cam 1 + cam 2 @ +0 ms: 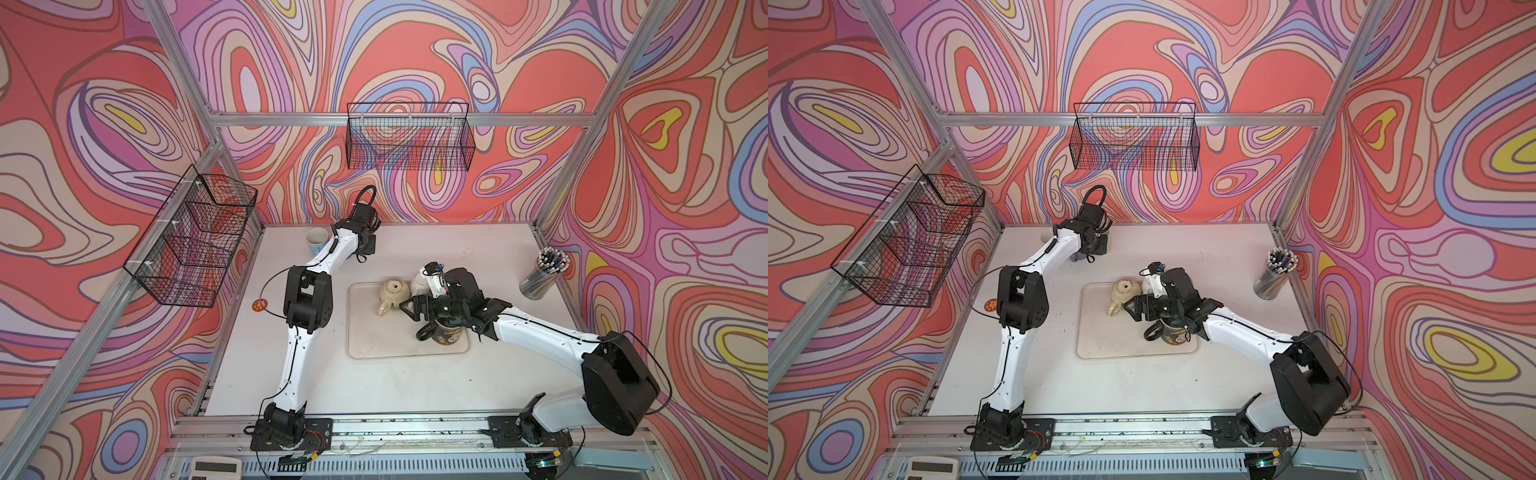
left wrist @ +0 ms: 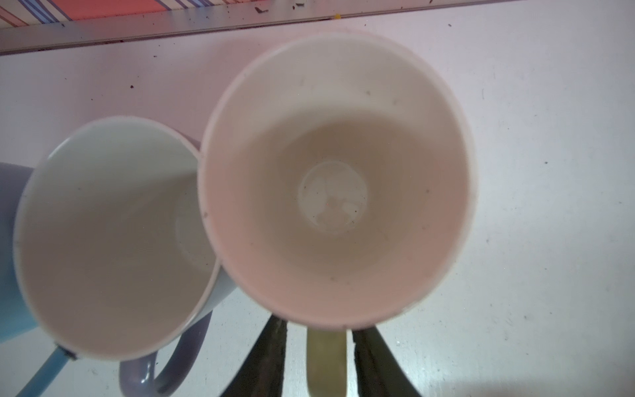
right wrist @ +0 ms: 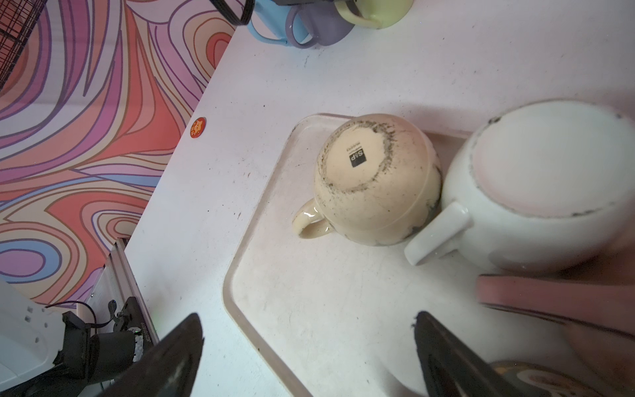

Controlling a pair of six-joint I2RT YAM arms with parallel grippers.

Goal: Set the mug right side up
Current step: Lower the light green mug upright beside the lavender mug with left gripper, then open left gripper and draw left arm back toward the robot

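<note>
Two mugs lie bottom up on the beige tray: a stained cream mug and, touching it, a white mug. My right gripper hovers over the tray beside them, open and empty. At the back left a yellow-green mug stands upright. Its handle runs between the fingers of my left gripper, which stand open with a gap on each side. A lilac mug stands upright against it.
A dark mug sits on the tray under my right wrist. A blue mug stands in the back left corner, a pen cup at the right edge. Wire baskets hang on the walls.
</note>
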